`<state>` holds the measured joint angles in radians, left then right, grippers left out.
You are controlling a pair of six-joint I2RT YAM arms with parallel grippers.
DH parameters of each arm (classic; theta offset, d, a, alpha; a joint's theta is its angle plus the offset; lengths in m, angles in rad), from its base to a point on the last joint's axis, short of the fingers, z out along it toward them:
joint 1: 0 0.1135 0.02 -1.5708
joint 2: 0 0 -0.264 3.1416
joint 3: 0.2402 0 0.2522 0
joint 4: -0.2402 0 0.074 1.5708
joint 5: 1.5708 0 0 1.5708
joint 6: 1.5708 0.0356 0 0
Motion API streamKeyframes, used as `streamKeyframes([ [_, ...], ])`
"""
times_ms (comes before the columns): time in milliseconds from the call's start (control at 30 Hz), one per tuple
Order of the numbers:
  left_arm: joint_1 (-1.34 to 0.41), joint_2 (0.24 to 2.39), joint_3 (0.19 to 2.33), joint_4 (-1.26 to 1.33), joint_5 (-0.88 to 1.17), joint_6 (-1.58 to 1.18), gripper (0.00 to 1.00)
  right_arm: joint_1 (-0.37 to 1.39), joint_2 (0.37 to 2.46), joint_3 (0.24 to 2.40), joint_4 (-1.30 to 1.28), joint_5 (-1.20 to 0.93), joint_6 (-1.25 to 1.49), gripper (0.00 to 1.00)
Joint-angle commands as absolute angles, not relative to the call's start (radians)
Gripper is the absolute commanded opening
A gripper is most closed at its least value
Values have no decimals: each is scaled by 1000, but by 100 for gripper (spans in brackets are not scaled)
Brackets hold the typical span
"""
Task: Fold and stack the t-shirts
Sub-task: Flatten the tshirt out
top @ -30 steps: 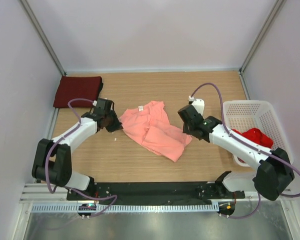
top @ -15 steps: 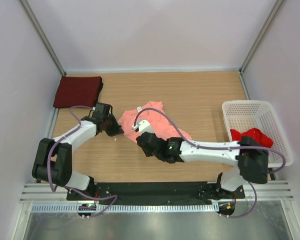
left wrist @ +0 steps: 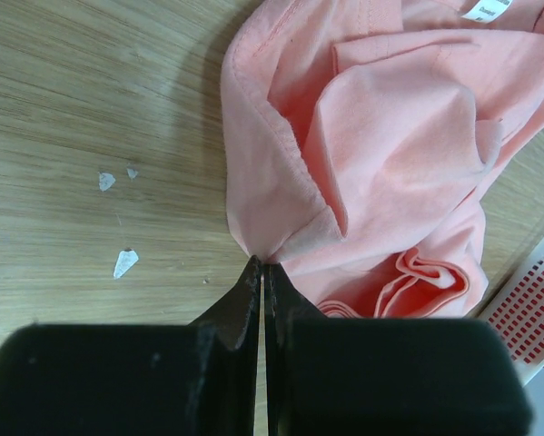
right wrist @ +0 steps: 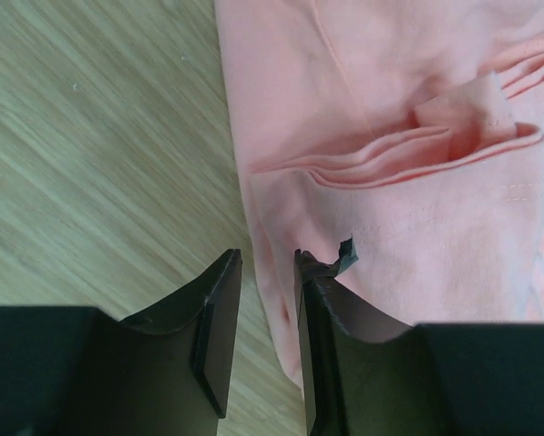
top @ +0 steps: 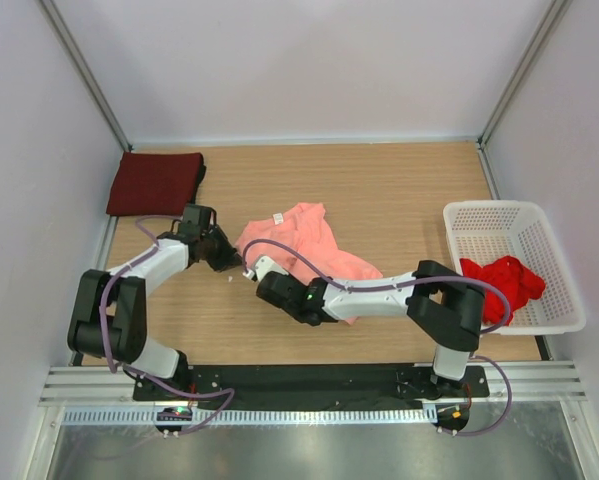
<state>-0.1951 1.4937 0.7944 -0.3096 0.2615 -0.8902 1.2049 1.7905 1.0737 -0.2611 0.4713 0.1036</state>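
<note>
Far left corner of the wooden table (top: 379,180): a dark maroon cloth t-shirt (top: 156,183), folded into a flat rectangle and lying well apart from the other garments.

Left gripper (left wrist: 262,263): low over the table at the left edge of the salmon-pink cloth t-shirt (top: 304,245). Its jaws are pressed together with no gap. The tips touch a corner of the shirt's hem, but it cannot be told whether any cloth is pinched between them. A few small white scraps (left wrist: 124,263) lie on the wood just beside it.

The salmon-pink t-shirt lies crumpled near the middle of the table with several loose folds. Its white neck label (top: 278,217) is on the far side.

Right gripper (right wrist: 267,272): the arm reaches across from the right and partly covers the shirt's near edge. The jaws are narrowly parted. They straddle the shirt's left border, with flat pink cloth showing in the gap.

Right edge: a white perforated plastic basket (top: 499,215), with a bright red cloth t-shirt (top: 504,275) bunched up inside it.
</note>
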Motion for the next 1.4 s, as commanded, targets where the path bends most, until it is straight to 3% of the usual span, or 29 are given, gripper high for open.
streamKeyframes([
  [0, -184, 1500, 792, -272, 295, -897, 0, 1204, 1805, 1117, -212, 553, 71, 36],
  [300, -184, 1509, 787, -265, 290, -891, 0, 1193, 1763, 1059, -153, 646, 69, 19],
  [533, -184, 1520, 778, -245, 294, -903, 0, 1186, 1764, 1035, -166, 508, 64, 30],
  [900, -184, 1520, 772, -241, 284, -896, 0, 1163, 1779, 1029, -173, 505, 83, 27],
  [1167, -184, 1519, 766, -230, 287, -897, 0, 1164, 1738, 1012, -195, 417, 81, 36],
  [1367, -183, 1508, 756, -227, 276, -891, 0, 1151, 1789, 1014, -181, 471, 84, 31],
])
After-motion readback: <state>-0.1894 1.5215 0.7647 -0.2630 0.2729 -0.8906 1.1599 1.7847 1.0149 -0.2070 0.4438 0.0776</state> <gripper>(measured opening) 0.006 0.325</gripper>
